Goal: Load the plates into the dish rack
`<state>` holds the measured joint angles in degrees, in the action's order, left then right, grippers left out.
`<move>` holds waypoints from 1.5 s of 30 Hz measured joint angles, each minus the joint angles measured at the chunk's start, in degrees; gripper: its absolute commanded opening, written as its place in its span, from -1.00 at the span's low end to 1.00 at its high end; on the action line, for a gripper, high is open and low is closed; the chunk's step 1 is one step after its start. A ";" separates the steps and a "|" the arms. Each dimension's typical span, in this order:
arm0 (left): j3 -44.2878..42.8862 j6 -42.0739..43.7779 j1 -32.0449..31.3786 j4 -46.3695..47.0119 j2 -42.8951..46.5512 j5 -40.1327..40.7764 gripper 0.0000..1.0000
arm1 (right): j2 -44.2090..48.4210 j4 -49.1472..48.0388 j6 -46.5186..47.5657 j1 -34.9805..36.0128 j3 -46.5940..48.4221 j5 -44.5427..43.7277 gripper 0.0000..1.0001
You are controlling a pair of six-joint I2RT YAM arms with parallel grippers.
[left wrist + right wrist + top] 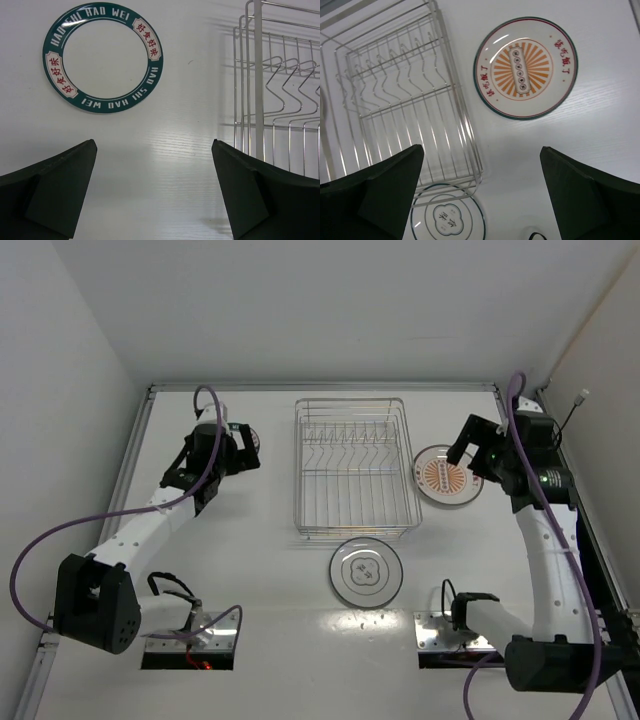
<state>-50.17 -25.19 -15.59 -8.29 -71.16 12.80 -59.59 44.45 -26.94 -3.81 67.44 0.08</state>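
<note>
Nearest the arm bases, we find the greyish plate flat on the table, just at the near edge of the dish rack; we cannot tell whether they touch. Further back, the orange-patterned plate lies flat just beside the rack's right side, outside it. The right gripper hangs above that side, jaws wide apart, holding nothing. Left of the rack, the left gripper, equally wide and unloaded, hangs near a green-rimmed plate.
</note>
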 measured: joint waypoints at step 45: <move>-1.16 -0.79 -3.19 -5.38 -2.10 7.13 1.00 | -43.95 -29.22 -17.16 -26.32 -14.12 23.37 -0.33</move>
<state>-51.33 -25.98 -18.79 -13.67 -73.25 19.92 -103.55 15.22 -44.10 -30.13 53.32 23.44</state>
